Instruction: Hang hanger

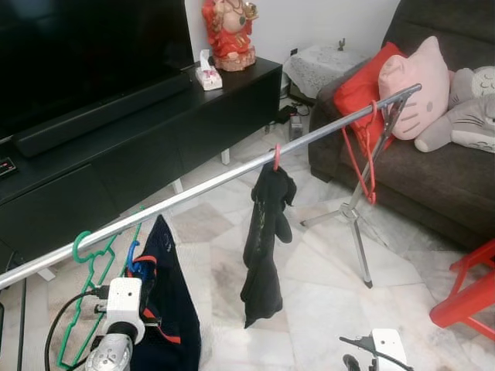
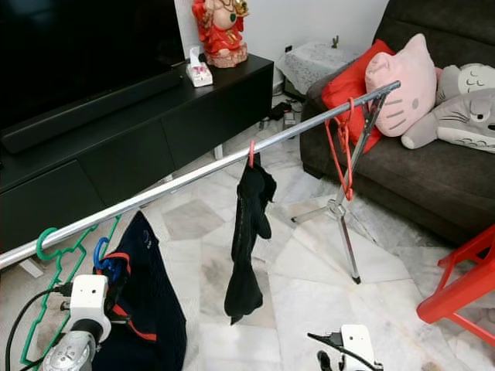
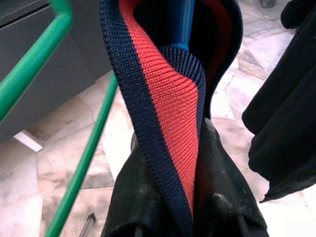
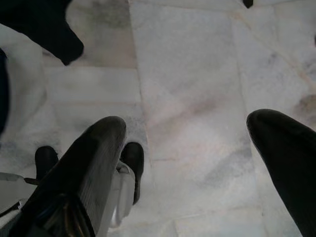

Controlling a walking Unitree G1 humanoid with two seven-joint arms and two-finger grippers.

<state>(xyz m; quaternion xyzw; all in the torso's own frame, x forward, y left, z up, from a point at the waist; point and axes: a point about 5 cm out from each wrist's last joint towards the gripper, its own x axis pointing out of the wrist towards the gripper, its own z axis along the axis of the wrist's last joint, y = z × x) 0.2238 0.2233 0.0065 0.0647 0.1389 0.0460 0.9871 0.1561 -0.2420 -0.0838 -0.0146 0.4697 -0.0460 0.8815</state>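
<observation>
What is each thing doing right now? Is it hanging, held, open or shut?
Silver rail: tilted, resting on a stand.
Green hanger: hooked on the rail, bare.
Blue hanger: carries the navy garment, hook beside the rail.
Black garment: hanging from the rail.
Red hanger: hanging, bare.
Left claw: shut on the navy garment's collar.
Right claw: open, over the floor.

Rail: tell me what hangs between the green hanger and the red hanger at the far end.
Eye views: on the rail, a black garment.

green hanger [image 1: 91,255], navy (red-striped) garment [image 3: 168,113]
</observation>
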